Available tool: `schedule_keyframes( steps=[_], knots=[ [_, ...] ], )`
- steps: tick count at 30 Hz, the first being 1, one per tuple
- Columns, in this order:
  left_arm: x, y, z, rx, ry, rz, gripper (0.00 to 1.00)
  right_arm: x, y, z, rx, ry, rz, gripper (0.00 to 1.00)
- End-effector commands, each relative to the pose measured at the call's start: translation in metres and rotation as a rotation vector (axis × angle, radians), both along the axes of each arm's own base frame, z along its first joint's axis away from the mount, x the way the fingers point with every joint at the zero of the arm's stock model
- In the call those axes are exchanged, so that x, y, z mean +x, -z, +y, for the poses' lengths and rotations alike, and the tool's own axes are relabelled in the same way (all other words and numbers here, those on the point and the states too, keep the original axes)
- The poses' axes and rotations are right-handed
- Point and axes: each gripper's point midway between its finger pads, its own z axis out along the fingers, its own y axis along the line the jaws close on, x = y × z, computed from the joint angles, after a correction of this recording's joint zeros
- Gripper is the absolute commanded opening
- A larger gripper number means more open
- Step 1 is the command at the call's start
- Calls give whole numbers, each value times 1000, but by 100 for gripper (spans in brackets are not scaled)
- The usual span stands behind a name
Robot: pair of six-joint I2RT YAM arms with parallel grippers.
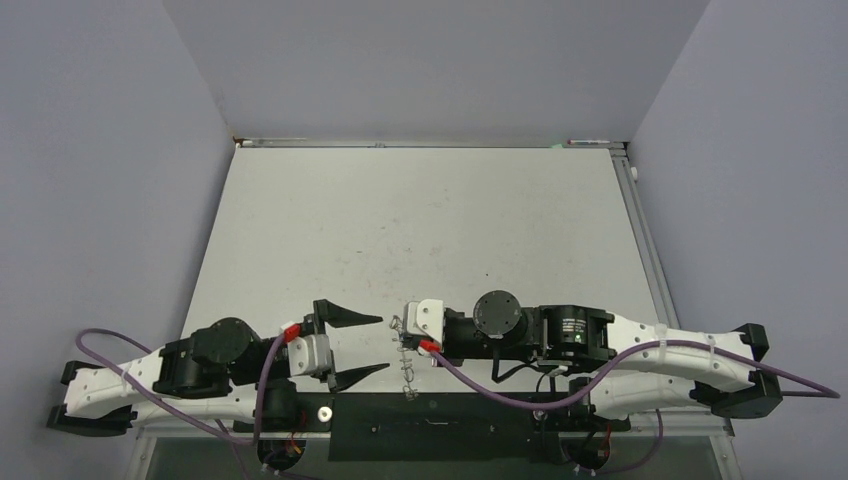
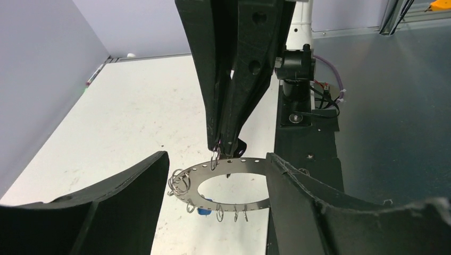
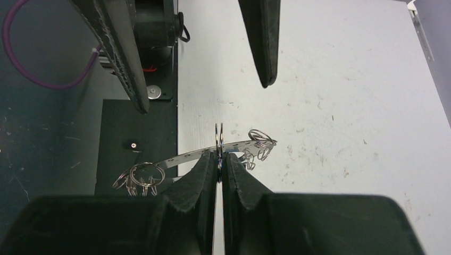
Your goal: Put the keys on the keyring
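Right gripper (image 3: 219, 160) pinching wire loop on keyring (image 2: 243, 163), blue key (image 2: 202, 211) half hidden beneath

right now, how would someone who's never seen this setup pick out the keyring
Look at the near edge of the white table, where the two black robot hands face each other. Between the open left hand and the shut right hand is a flat grey metal ring, pinched by one of its wire loops in the right hand. It alone is thin, shiny, wide-holed and fringed with small wire loops.
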Motion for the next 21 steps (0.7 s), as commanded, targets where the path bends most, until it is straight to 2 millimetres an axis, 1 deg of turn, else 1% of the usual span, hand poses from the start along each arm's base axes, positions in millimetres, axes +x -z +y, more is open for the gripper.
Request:
schedule_keyframes(
  steps=[1, 4, 8, 10, 12, 15, 18, 21],
  knots=[
    [6, -4, 10, 97, -39, 14, 65, 10, -18, -2, -32, 53, -11, 5],
    [7, 1, 9, 145, -50, 20, 66, 11, -9, -6, -129, 83, 0, 5],
    [12, 9, 4, 150, -81, 33, 66, 14, 5, -12, -248, 143, -6, 5],
    [17, 16, 2, 156, -109, 42, 66, 17, 16, -17, -322, 178, -9, 5],
    [18, 26, -1, 173, -119, 49, 65, 18, 32, -21, -400, 210, 2, 5],
    [18, 41, 0, 193, -124, 64, 62, 11, 52, -24, -467, 235, 7, 5],
    [16, 52, 0, 184, -110, 66, 56, 5, 53, -24, -451, 229, 14, 5],
    [10, 58, -3, 191, -68, 47, 55, 1, 45, -19, -428, 209, 15, 5]
  ],
)
